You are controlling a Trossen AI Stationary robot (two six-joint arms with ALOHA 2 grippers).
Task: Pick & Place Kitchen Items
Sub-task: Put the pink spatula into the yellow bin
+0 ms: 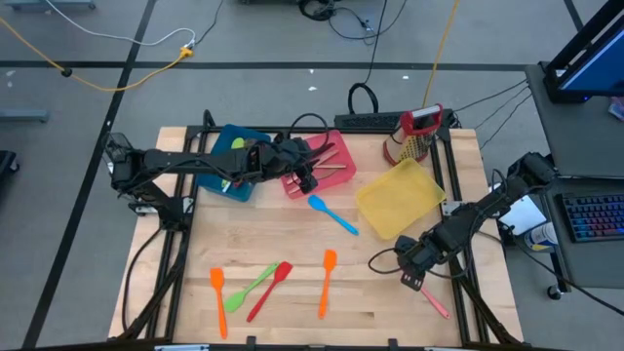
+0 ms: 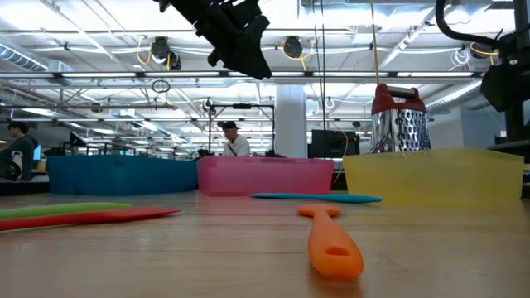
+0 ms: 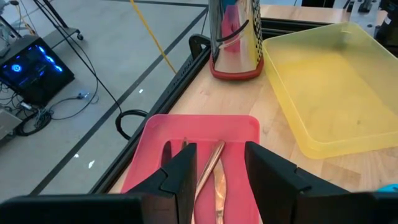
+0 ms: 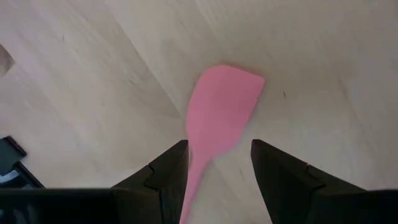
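Observation:
My right gripper hangs open over the table's near right part. Its fingers stand on either side of the neck of a pink spatula, which lies flat on the wood. My left gripper is open above the pink bin, holding nothing; copper cutlery lies in that bin. On the table lie a blue spatula, two orange utensils, a green one and a red one.
Along the far side stand the blue bin, the pink bin, the yellow bin and the red-topped grater. Bare wood shows between the blue spatula and the near row of utensils. People sit in the room beyond.

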